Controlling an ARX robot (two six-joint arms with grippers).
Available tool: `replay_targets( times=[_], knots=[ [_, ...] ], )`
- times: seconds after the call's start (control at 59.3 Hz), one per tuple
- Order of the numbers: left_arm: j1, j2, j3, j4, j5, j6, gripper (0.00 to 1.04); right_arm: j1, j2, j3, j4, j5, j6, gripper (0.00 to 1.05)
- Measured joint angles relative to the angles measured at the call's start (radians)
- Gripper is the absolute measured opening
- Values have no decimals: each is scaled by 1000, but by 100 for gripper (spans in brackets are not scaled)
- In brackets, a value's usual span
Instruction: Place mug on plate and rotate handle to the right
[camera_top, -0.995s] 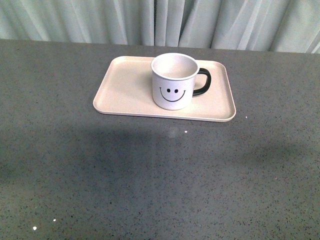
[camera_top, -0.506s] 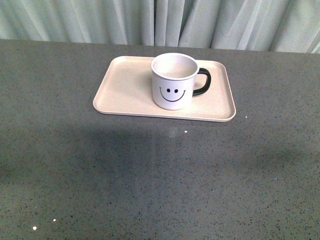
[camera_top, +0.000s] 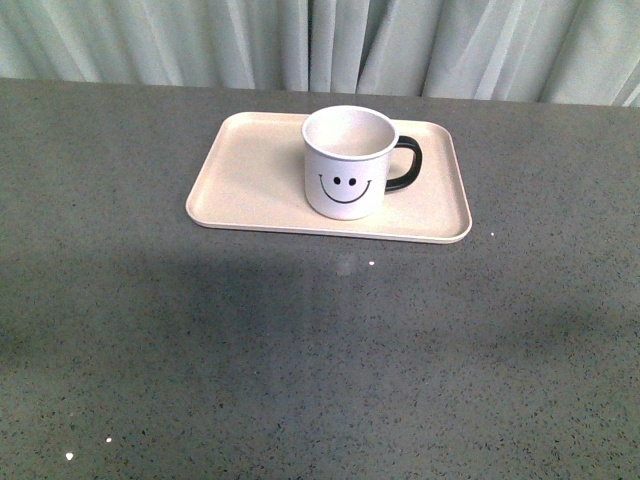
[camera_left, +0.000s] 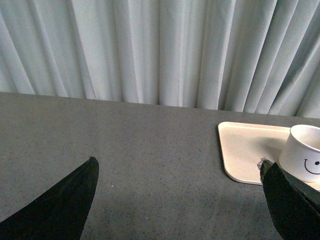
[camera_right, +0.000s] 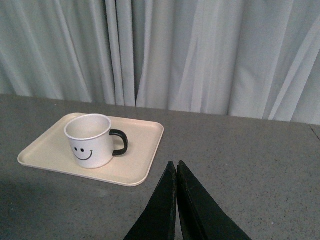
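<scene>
Front view: glossy cylindrical mug (camera_top: 348, 165) on matte plate (camera_top: 250, 180); left tool (camera_left: 180, 172) spread, right tool (camera_right: 176, 166) closed, empty.

mug (camera_top: 346, 165) upright on plate (camera_top: 250, 175), right of centre | handle (camera_top: 406, 165) points right | smiley faces camera | desk (camera_top: 300, 350) grey, small white specks, possibly crumbs

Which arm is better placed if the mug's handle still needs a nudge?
Right, arguably. The handle points toward that side, with the mug upright on the plate. The right gripper is shut and apart; the left gripper is open.
</scene>
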Motion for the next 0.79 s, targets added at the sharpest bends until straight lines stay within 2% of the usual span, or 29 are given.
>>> replay_targets(
  times=[0.32,0.388,0.421,0.641,0.792],
  knots=[
    [0,0,0,0,0,0,95,0,-85,0,-85,0,0,2],
    [0,0,0,0,0,0,95,0,-200,0,-234,1,0,2],
    [0,0,0,0,0,0,95,0,-229,0,-253,0,0,2],
    [0,0,0,0,0,0,95,0,-257,0,-261,0,0,2],
    [0,0,0,0,0,0,95,0,-258,0,-261,0,0,27]
  ],
)
